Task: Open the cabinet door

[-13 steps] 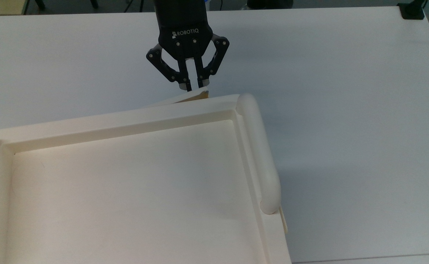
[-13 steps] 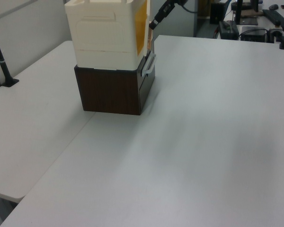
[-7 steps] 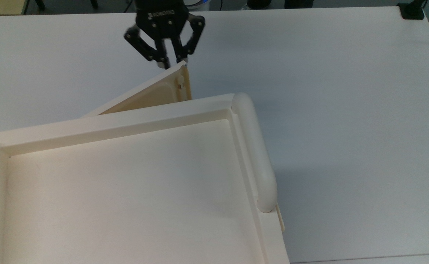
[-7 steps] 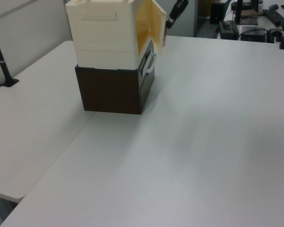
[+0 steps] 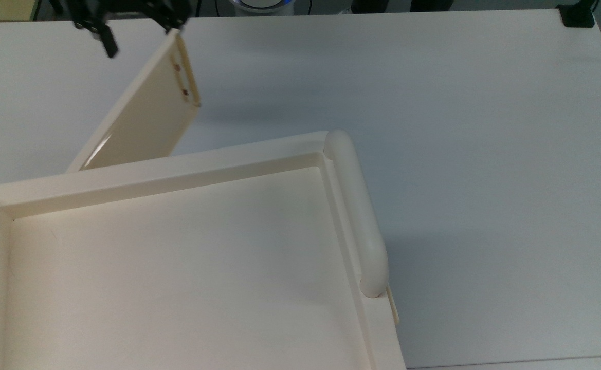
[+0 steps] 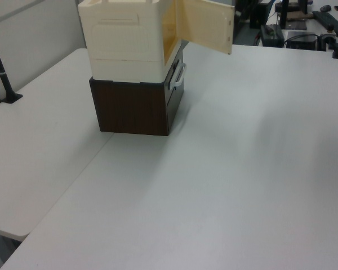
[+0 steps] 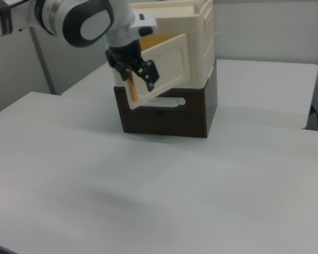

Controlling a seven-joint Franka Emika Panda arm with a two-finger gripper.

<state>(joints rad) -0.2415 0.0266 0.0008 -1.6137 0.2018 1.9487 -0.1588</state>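
Note:
The cabinet door is a thin cream panel swung well out from the cream cabinet. Its inner face carries small fittings near the free edge. In the left view the cabinet door stands out to the right of the body, and in the right view the cabinet door shows its moulded outer face. My gripper is at the door's free edge, at the top left of the top view. It is open, and one finger is close against the edge. In the right view my gripper straddles the door's orange handle.
The cabinet sits on a dark brown box with a pale handle. Its recessed top and a thick tube rail take up the lower left of the top view. White table stretches to the top view's right.
The door has swung from nearly shut to wide open. My gripper moved up and to the top view's left with the door's free edge, and its fingers have spread apart.

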